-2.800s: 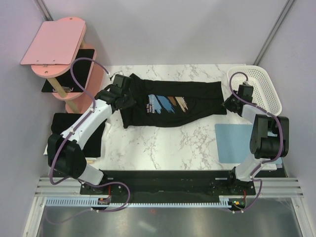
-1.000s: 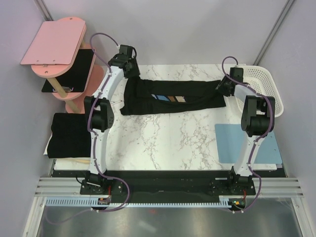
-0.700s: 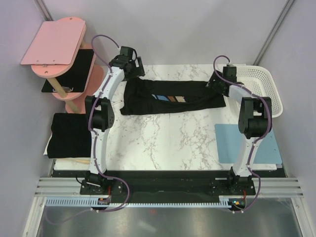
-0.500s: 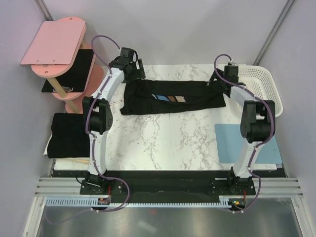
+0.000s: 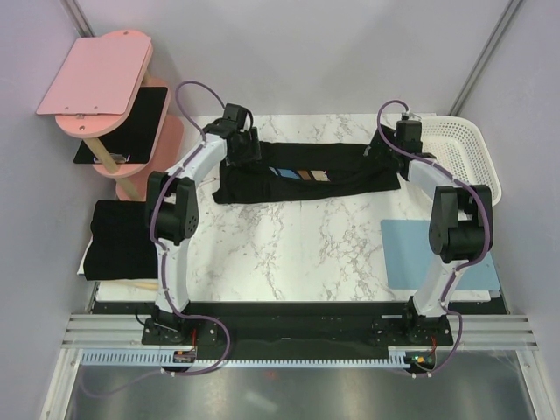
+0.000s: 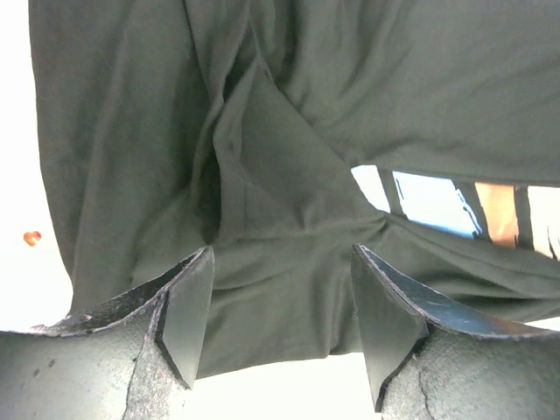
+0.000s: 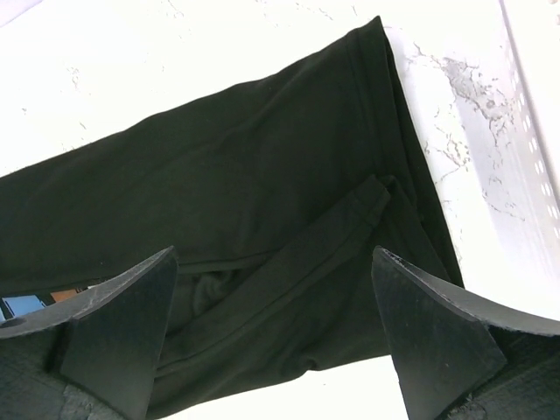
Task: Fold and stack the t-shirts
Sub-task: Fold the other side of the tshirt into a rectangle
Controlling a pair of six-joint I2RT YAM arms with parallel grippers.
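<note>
While the marble table [image 5: 289, 254] is being bounded by lilac walls [image 5: 306, 52], the t-shirt [image 5: 306, 175] is being observed at upper centre, long axis left-right; left gripper [image 6: 280, 324] and right gripper [image 7: 271, 332] are being held wide, empty, over its ends.

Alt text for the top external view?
A black t-shirt lies folded into a long band across the far side of the marble table, the left gripper and right gripper at its ends. A second folded black shirt sits far left, a white basket far right.
</note>
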